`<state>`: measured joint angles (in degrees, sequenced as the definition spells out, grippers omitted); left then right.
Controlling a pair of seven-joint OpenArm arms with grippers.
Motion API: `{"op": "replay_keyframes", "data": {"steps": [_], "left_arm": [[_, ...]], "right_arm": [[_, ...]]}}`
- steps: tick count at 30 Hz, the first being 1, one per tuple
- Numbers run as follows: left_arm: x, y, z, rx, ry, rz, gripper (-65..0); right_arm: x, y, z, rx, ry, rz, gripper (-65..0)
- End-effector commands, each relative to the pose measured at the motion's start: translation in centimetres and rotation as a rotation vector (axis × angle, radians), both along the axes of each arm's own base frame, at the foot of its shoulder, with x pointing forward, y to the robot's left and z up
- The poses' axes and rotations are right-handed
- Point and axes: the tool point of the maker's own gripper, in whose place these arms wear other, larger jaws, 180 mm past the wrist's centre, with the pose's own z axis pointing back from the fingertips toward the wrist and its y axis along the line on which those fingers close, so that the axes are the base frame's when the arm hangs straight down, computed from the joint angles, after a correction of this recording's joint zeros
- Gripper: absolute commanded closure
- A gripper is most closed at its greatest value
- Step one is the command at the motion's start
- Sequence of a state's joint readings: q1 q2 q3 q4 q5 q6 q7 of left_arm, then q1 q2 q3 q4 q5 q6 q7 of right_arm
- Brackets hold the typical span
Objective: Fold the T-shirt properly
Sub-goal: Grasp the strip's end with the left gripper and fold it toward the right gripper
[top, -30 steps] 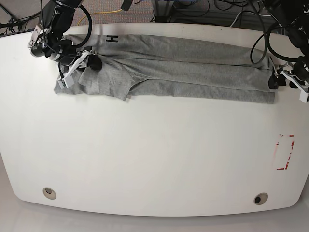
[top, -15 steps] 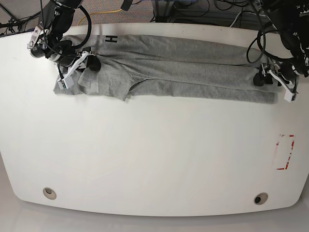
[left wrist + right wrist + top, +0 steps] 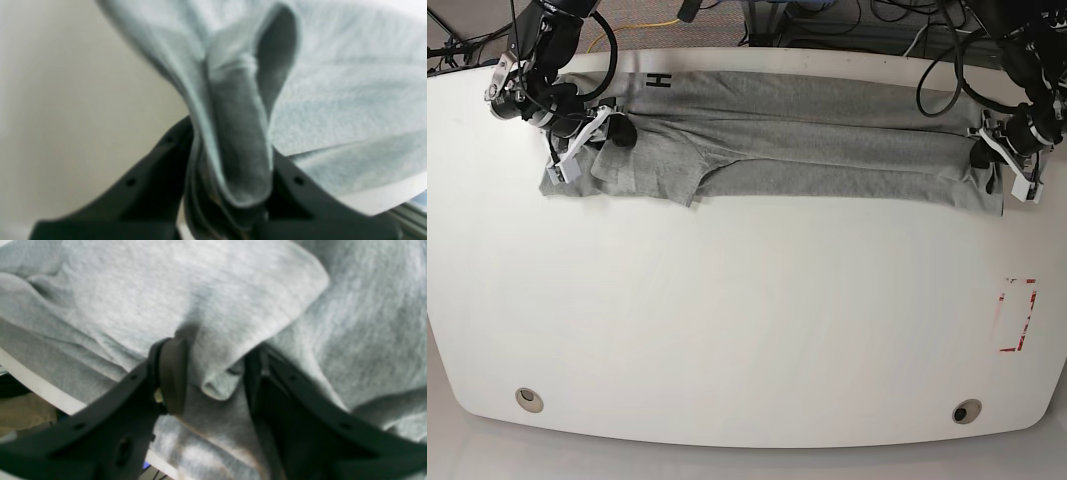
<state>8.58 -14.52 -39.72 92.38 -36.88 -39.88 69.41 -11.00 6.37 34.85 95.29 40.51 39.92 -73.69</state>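
Observation:
The heather-grey T-shirt (image 3: 807,140) lies as a long folded band along the far side of the white table (image 3: 747,320), with a black "H" (image 3: 659,81) showing near its left end. My left gripper (image 3: 987,160) is at the band's right end. In the left wrist view it (image 3: 233,146) is shut on a bunched fold of the T-shirt (image 3: 333,100). My right gripper (image 3: 612,128) is at the left end by the sleeve. In the right wrist view its jaws (image 3: 215,373) hold a thick fold of the T-shirt (image 3: 200,290) between them.
A red-and-white marking (image 3: 1017,315) sits on the table at the right. Two round holes (image 3: 529,399) (image 3: 967,411) lie near the front edge. Cables and stands crowd the floor beyond the far edge.
My left gripper moved in over the shirt's right end and shut on the cloth, which has bunched up there. The right gripper stayed where it was.

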Motion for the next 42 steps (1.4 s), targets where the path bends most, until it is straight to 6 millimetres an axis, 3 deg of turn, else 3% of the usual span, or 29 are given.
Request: {"op": "replay_keyframes", "data": {"steps": [1, 7, 12, 19, 24, 28, 36, 39, 42], "left_arm": [[2.1, -1.9, 4.3, 0.032, -0.148, -0.088, -2.2], [2.4, -10.1, 7.1, -0.001, -0.242, -0.35, -2.2], [2.5, -17.0, 6.4, -0.111, -0.246, -0.483, -2.2], [2.5, -24.1, 4.8, -0.139, -0.21, -0.603, -2.4], [1.8, -26.7, 2.5, -0.162, -0.135, -0.62, -2.4], [1.4, -27.7, 1.3, -0.187, -0.095, -0.623, -2.4], [2.1, -29.7, 2.3, -0.214, -0.13, -0.649, -2.5], [2.4, -30.2, 2.7, -0.224, -0.142, -0.654, -8.5], [2.2, -31.5, 3.1, -0.241, -0.147, -0.68, -20.8]], "right_arm": [[0.6, -0.6, 0.7, -0.023, -0.027, -0.001, -25.4], [0.9, -0.6, 0.8, -0.021, -0.032, 0.0, -25.4], [1.0, -0.6, 0.9, -0.022, -0.035, 0.0, -25.4], [1.5, -0.7, 1.2, -0.023, -0.047, 0.002, -25.4], [1.7, -0.7, 1.3, -0.023, -0.052, 0.002, -25.4], [1.7, -0.7, 1.3, -0.025, -0.053, 0.002, -25.4], [1.7, -0.7, 1.3, -0.025, -0.053, 0.002, -25.4], [1.7, -0.7, 1.3, -0.025, -0.052, 0.002, -25.4], [1.7, -0.7, 1.3, -0.025, -0.052, 0.002, -25.4]]}}
